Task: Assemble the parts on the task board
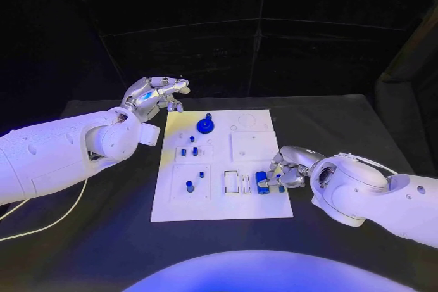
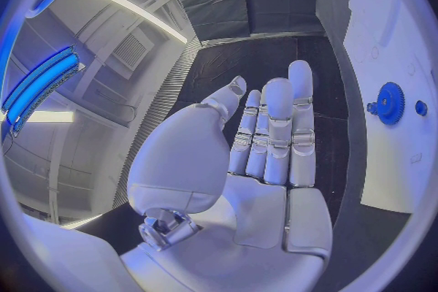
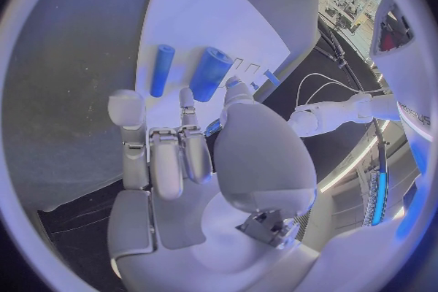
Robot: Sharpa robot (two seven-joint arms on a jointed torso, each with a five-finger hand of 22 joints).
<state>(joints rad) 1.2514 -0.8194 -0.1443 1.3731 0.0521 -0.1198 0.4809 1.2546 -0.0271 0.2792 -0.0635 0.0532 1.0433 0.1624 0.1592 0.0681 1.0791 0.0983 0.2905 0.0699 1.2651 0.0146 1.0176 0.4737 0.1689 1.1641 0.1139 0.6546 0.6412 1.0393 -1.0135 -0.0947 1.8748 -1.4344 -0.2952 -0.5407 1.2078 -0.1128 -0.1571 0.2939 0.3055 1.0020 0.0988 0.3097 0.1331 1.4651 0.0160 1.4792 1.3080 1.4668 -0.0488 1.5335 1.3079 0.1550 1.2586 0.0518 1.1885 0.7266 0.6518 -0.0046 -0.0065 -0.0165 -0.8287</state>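
Note:
The white task board [image 1: 223,206] lies mid-table. A blue gear [image 1: 206,125] stands at its far end, also seen as the gear [image 2: 390,102] in the left wrist view. Small blue pegs [image 1: 189,151] stand in the left blocks. My right hand [image 1: 288,169] hovers above the board's right edge. Its thumb and a fingertip [image 3: 187,98] are at the near end of a thick blue cylinder [image 3: 210,73], which lies on the board [image 3: 196,7] beside a thinner cylinder [image 3: 161,69]. Whether they pinch it is unclear. My left hand [image 1: 155,92] hovers off the board's far-left corner, fingers straight, palm [image 2: 265,197] bare.
Two white slots [image 1: 237,182] sit just left of the thick cylinder [image 1: 262,181]. A plain square block [image 1: 253,145] lies behind my right hand. More pegs [image 1: 190,186] stand in the near-left block. A pale cable [image 1: 55,219] trails over the black table at the left.

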